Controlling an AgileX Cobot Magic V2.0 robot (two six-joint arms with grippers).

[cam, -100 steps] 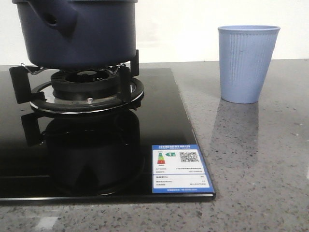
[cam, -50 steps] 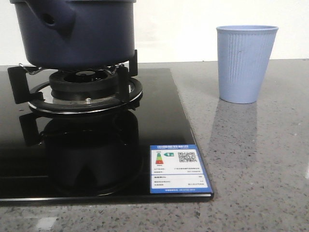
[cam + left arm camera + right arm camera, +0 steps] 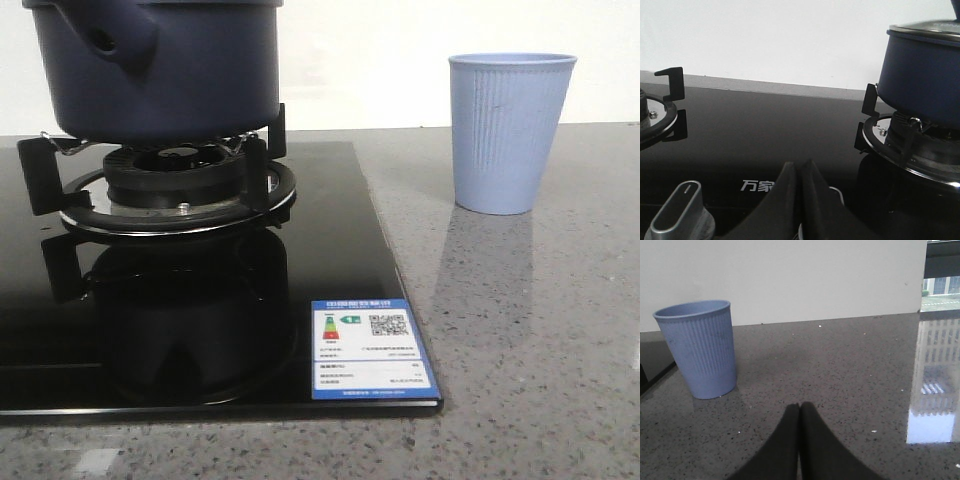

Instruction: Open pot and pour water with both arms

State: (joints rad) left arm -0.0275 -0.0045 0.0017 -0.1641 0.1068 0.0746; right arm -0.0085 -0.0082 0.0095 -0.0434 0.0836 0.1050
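The pot (image 3: pixel 160 70) sits on the black burner stand (image 3: pixel 175 185) of the shiny black stove top (image 3: pixel 330 250), at the left side of what you see from the front. It is dark blue and round, with a short tube with a hole (image 3: pixel 115 40) poking out near its top. In the left wrist view you can see the pot (image 3: pixel 922 75) with its lid (image 3: pixel 930 27) on, resting on the metal ring.

Your left gripper (image 3: pixel 799 172) has its two black fingers pressed tight together, tip to tip. It holds nothing and touches nothing. It hangs low over the stove glass, near a silver knob (image 3: pixel 682 210), and the pot is off to one side, well apart from it.

Your right gripper (image 3: pixel 799 412) is the same: fingers squeezed together, nothing between them. It hangs low over the gray speckled counter (image 3: pixel 850 380). The light blue ribbed cup (image 3: pixel 700 347) stands upright on that counter, near but not touching the fingers.

From the front, the cup (image 3: pixel 510 130) stands to the right of the stove, apart from its edge. The stove's right edge runs toward you and ends at a corner with a blue and white sticker (image 3: pixel 370 345). Between the stove edge and the cup there is bare counter, and more bare counter lies in front of the cup.
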